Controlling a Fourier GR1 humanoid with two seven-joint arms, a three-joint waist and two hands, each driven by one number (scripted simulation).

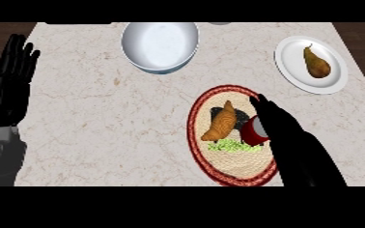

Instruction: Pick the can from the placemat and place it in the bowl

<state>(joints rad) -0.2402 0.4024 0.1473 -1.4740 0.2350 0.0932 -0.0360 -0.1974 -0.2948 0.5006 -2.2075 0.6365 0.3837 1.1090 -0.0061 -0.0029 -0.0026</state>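
A red can (253, 132) with a silver top stands on the round woven placemat (228, 169), right of its middle. My right hand (285, 130) lies against the can's right side, fingers stretched forward past it; its thumb is hidden behind the can. A white bowl (160, 45) sits at the back of the counter, up and to the left of the placemat. My left hand (16, 77) rests open at the left edge, fingers up.
A croissant (221, 121) lies on the placemat just left of the can. A white plate (288, 63) with a pear (316, 64) stands at the back right.
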